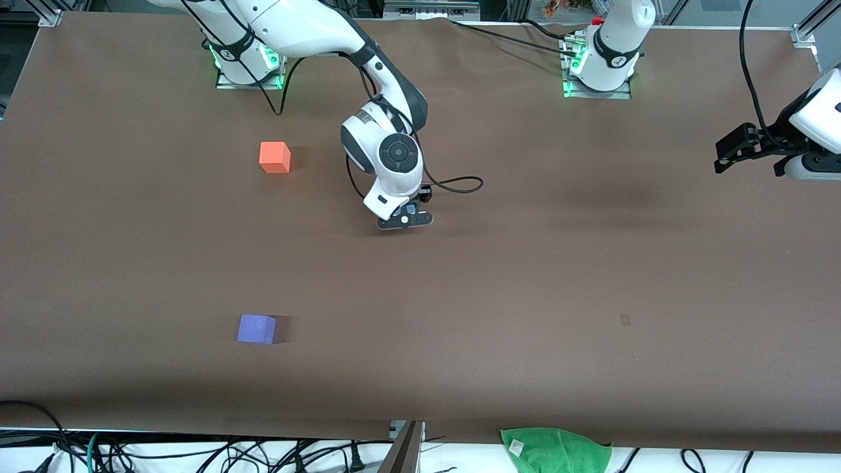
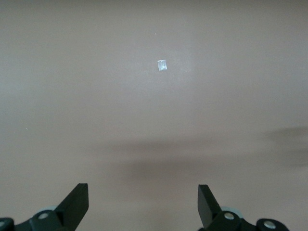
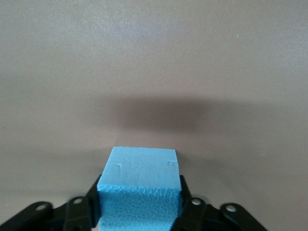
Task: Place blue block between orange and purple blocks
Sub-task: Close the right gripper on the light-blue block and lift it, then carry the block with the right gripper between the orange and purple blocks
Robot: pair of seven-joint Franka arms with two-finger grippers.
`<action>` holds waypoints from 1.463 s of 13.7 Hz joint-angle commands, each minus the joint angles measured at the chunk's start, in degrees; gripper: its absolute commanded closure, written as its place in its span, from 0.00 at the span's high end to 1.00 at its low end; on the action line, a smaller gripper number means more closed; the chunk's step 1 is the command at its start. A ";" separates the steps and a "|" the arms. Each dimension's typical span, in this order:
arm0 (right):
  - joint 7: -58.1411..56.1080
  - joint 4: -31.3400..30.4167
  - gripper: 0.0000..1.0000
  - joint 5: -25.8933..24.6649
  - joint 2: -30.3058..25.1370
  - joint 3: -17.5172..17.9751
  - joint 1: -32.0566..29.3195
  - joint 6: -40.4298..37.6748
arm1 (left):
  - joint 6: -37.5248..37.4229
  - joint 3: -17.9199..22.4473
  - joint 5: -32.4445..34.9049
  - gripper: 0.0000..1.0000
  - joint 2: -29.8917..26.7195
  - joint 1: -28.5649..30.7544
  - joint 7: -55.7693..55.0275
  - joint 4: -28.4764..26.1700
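The right gripper (image 1: 405, 222) sits low over the middle of the brown table (image 1: 591, 263), its fingers clamped on the blue block (image 3: 139, 185) (seen only from the right wrist). The orange block (image 1: 274, 157) lies farther from the front camera than the purple block (image 1: 256, 328), well apart. The left gripper (image 1: 729, 154) waits, fingers apart, over the left arm's end.

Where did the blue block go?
The blue block sits between the fingers of the right gripper, low over the middle of the table. The orange block and purple block lie toward the right arm's end.
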 commanded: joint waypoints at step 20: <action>-28.38 -14.33 0.48 7.91 -16.47 -20.27 -9.64 -8.99 | -4.02 -1.45 -0.97 1.00 1.20 1.19 0.92 2.92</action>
